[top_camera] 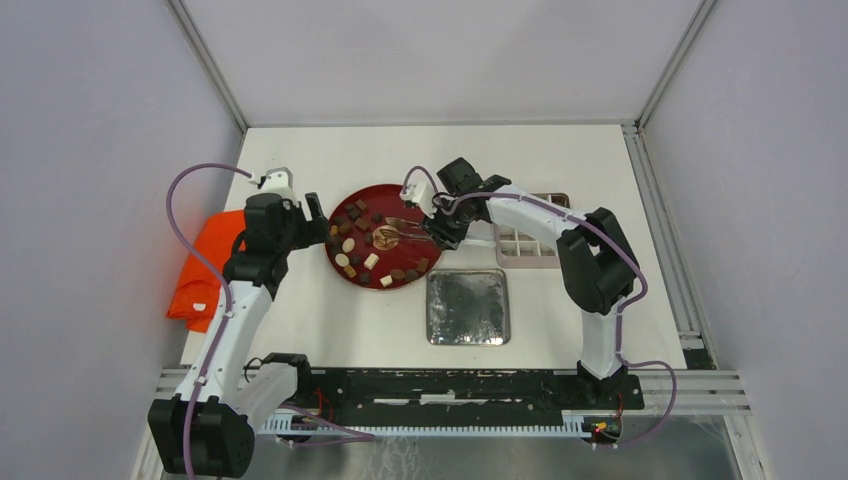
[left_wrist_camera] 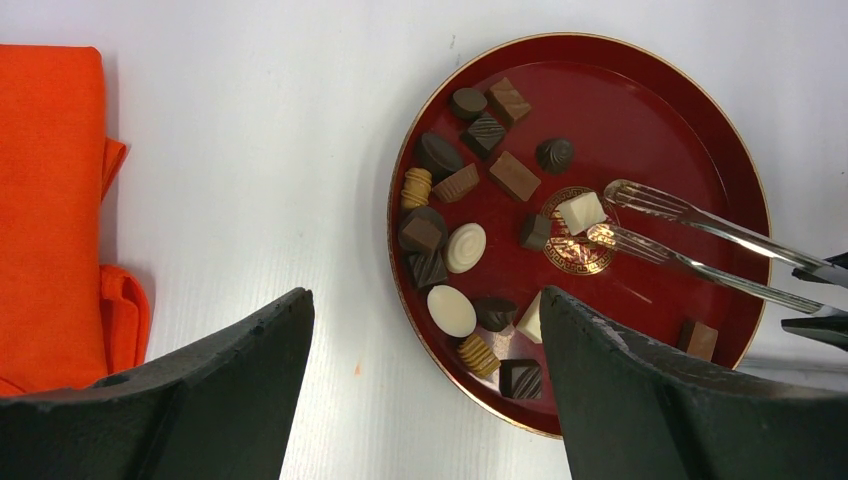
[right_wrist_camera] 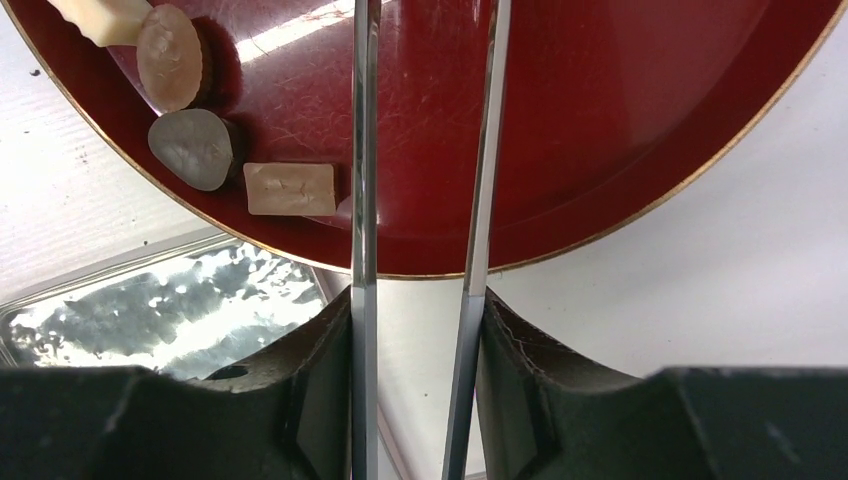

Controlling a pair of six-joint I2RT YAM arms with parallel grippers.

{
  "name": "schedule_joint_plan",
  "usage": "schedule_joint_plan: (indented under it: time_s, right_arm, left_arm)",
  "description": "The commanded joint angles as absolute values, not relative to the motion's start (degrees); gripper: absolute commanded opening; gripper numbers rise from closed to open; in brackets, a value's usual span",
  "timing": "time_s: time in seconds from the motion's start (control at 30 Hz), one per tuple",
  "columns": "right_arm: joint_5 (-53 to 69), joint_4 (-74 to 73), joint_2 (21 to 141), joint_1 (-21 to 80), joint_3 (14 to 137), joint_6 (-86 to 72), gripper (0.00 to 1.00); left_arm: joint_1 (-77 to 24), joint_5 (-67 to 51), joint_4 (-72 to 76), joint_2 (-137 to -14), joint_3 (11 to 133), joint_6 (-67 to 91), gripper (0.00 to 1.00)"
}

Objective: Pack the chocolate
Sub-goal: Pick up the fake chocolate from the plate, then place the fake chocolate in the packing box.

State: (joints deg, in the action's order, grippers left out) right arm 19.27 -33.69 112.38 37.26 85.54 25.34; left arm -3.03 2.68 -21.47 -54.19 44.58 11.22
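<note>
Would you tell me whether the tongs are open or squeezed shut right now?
Open: the tongs have their tips apart, a white square chocolate between them on the red plate. Whether they touch it, cannot tell.

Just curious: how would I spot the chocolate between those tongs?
Find the big round red plate. On the gold emblem at its centre, between the tips of the tongs, sits a white square chocolate. Its neighbour is dark brown; other white pieces lie nearer the rim.

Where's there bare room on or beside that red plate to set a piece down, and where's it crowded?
Bare: on the red plate, the right part between tongs and rim; on the table, the strip between orange cloth and plate. Crowded: the plate's left half, packed with chocolates.
</note>
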Motion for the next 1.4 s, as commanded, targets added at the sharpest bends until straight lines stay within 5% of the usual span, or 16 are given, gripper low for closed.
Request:
schedule_joint_plan:
  time_s: [0.0, 0.8, 1.13, 1.37]
  right_arm:
    - [19.43, -33.29, 113.39, 38.17, 88.43, 24.43, 0.46]
    - [16.0, -35.32, 117.86, 39.88, 93.87, 23.13, 0.46]
    - [15.32, -34.9, 114.41, 39.9, 92.05, 23.91, 0.13]
    - [18.28, -34.55, 110.7, 39.54, 90.52, 24.34, 0.02]
  left_arm:
    - [-2.95, 3.06, -21.01, -53.55, 44.85, 9.02, 0.88]
    - [-2.9, 3.27, -21.07, -53.47, 44.82, 8.92, 0.88]
    - [-2.93, 3.24, -21.06, -53.36, 44.82, 8.9, 0.88]
    - [-2.91, 3.46, -21.18, -53.14, 44.83, 8.9, 0.88]
